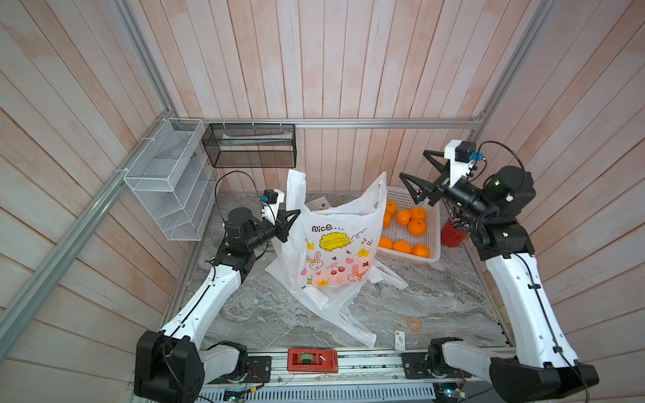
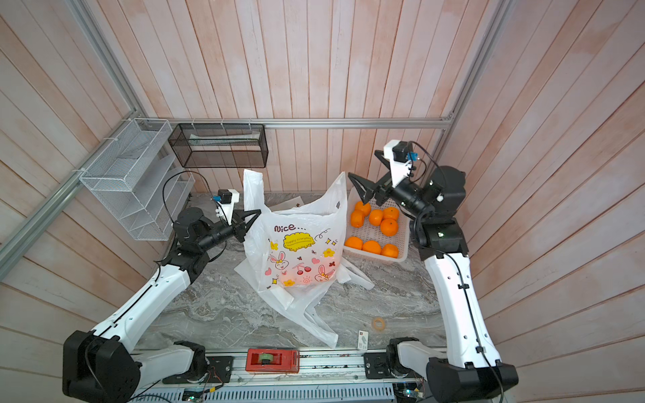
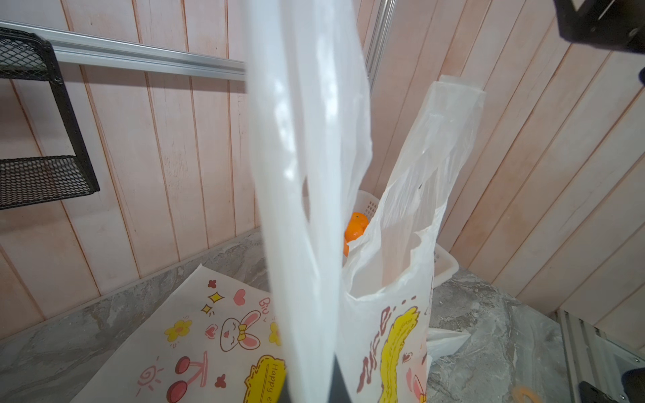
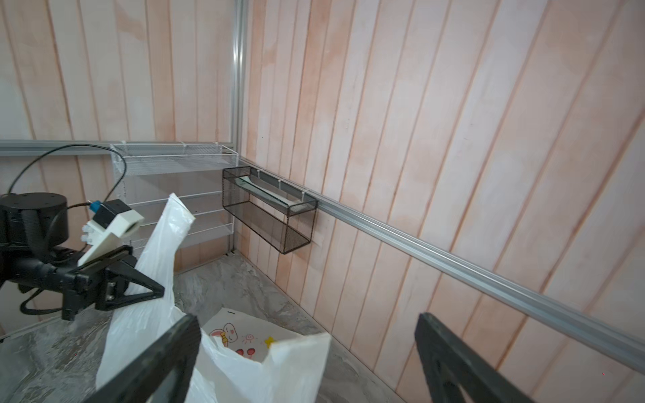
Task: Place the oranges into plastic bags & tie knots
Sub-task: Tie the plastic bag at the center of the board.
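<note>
A plastic bag (image 1: 335,251) (image 2: 300,251) printed with bunnies and "Nice" stands upright mid-table, with an orange glow low inside it (image 1: 321,281). My left gripper (image 1: 296,213) (image 2: 257,212) (image 3: 314,394) is shut on the bag's left handle strip (image 3: 307,174). My right gripper (image 1: 413,163) (image 2: 362,163) (image 4: 307,317) hangs open above the basket's far left corner; the bag's right handle (image 4: 300,352) stands free to the left of its fingers (image 4: 167,352). Several oranges (image 1: 408,223) (image 2: 377,223) (image 3: 356,223) lie in the white perforated basket (image 1: 432,258) on the right. More bags lie flat: one under the upright bag (image 1: 349,314), one behind it (image 3: 216,335).
A red cup of tools (image 1: 453,233) stands right of the basket, under my right arm. A white wire rack (image 1: 167,181) and a black mesh basket (image 1: 249,144) hang on the walls. At the front edge lie a red tape dispenser (image 1: 312,361), a rubber ring (image 1: 414,324) and a small card (image 1: 400,340).
</note>
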`<state>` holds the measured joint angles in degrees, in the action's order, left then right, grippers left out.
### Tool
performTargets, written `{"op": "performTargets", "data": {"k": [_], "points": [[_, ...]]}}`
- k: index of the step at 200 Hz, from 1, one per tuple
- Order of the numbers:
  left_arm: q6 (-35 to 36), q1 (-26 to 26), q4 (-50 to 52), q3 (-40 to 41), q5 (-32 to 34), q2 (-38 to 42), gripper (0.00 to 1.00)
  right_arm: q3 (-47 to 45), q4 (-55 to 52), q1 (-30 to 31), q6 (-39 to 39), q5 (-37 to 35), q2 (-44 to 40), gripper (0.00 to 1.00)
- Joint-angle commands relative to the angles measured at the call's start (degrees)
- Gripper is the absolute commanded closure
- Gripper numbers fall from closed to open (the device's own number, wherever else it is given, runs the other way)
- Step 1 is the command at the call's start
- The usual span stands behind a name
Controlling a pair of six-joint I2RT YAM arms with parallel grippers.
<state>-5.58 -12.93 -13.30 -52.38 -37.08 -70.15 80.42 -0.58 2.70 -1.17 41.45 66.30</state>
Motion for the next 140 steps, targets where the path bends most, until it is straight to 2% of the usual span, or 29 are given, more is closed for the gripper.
{"op": "performTargets", "data": {"k": [1,24,59,78,108,140], "points": [[0.8,0.6,-1.9,1.3,-2.7,0.8,1.0,-10.5,10.9,-5.4,5.3,5.6,-2.6,0.02],[0.8,1.0,-2.5,2.1,-2.9,1.0,1.0,-21.5,19.3,-8.9,6.3,10.3,-4.1,0.02],[0.8,1.1,-2.4,2.3,-4.5,0.8,1.0,-33.0,33.6,-9.0,5.4,16.4,-1.8,0.02],[2.3,1.1,-2.3,2.4,-4.5,0.6,1.0,-33.1,34.4,-8.0,3.3,19.0,1.2,0.02],[3.4,1.1,-2.6,2.9,-4.5,0.5,1.0,-30.5,30.6,-4.2,-4.7,17.9,6.1,0.02],[4.3,1.2,-3.0,3.2,-4.5,0.3,1.0,-28.0,35.6,-2.6,-3.6,19.9,11.9,0.08]]}}
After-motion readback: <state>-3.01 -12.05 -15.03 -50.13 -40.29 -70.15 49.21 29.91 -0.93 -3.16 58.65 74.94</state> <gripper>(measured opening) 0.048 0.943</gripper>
